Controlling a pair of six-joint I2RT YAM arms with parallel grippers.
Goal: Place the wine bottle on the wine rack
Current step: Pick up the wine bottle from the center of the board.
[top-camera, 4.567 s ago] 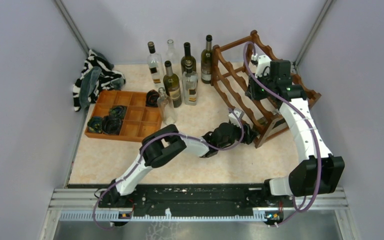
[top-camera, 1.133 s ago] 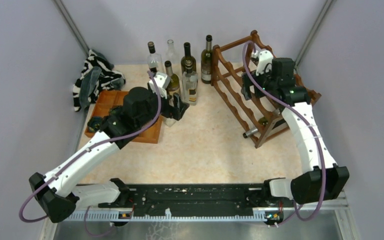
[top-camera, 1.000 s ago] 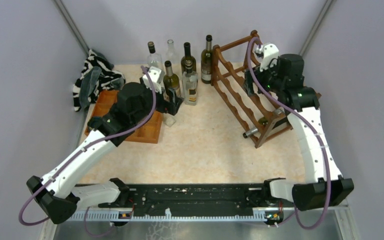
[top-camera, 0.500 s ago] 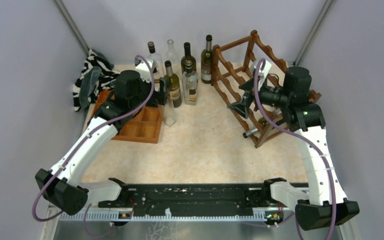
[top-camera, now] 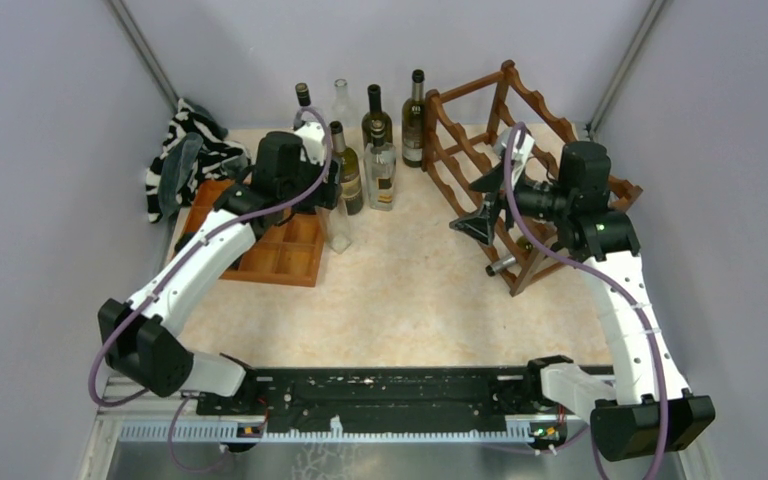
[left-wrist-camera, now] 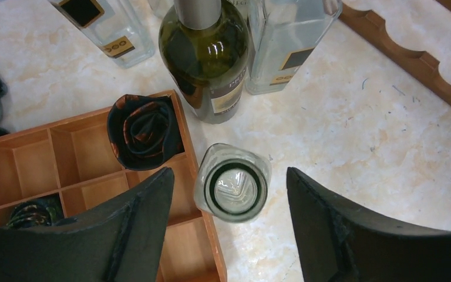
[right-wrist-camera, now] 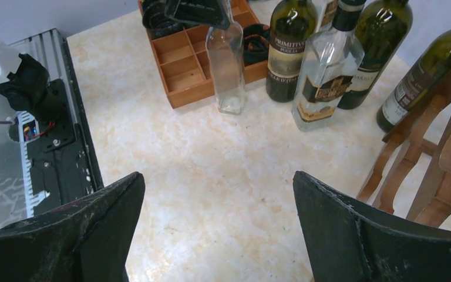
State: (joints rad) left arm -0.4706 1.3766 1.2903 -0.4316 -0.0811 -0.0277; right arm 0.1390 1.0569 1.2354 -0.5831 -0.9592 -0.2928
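A slim clear glass bottle (top-camera: 337, 222) stands uncapped on the table beside the tray, and in the left wrist view I look straight down its mouth (left-wrist-camera: 231, 191). My left gripper (top-camera: 331, 193) (left-wrist-camera: 229, 176) hangs over it, open, one finger on each side with a gap to the glass. The dark red-brown wine rack (top-camera: 470, 85) (right-wrist-camera: 440, 164) stands at the right. A dark bottle (top-camera: 503, 264) lies on its lowest tier, neck sticking out. My right gripper (top-camera: 473, 205) (right-wrist-camera: 217, 179) is open and empty in front of the rack, over bare table.
Green and clear bottles (top-camera: 372, 150) (left-wrist-camera: 205, 59) (right-wrist-camera: 329, 64) stand in a cluster at the back. An orange-brown compartment tray (top-camera: 280, 255) (left-wrist-camera: 64, 170) holds rolled dark fabric (left-wrist-camera: 144, 124). A striped cloth (top-camera: 185, 155) lies at the back left. Grey walls close in the sides.
My left gripper has swung left to sit over the clear bottle, its jaws narrowing. My right gripper has drawn back out of the rack and turned toward the table, jaws wide.
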